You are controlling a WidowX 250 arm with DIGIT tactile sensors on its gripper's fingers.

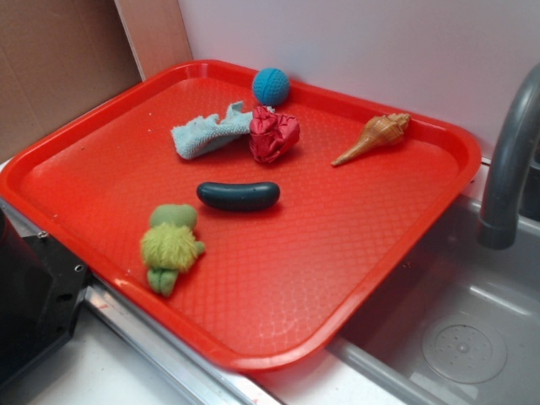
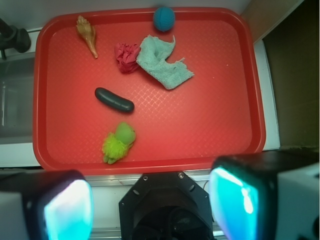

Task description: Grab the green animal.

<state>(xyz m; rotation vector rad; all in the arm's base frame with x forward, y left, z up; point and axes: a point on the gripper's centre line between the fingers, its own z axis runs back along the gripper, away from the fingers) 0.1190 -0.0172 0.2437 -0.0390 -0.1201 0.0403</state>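
The green animal [image 1: 171, 245] is a small plush with a fuzzy yellow-green body and a duller green head. It lies near the front left edge of the red tray [image 1: 405, 245]. In the wrist view it [image 2: 119, 142] lies near the tray's [image 2: 220, 135] bottom edge, left of centre. My gripper [image 2: 156, 205] is open and empty, high above the robot base, off the tray's near edge. Its two fingers [image 2: 67, 210] show cyan pads at the bottom corners. In the exterior view the gripper is out of view.
On the tray lie a dark green sausage-shaped piece [image 1: 238, 196], a pale blue-green rag [image 1: 208, 132], a red crumpled thing [image 1: 272, 135], a blue ball [image 1: 271, 86] and a tan shell [image 1: 375, 137]. A grey faucet [image 1: 510, 160] and sink [image 1: 456, 329] stand to the right. The black robot base [image 1: 29, 304] is at the left.
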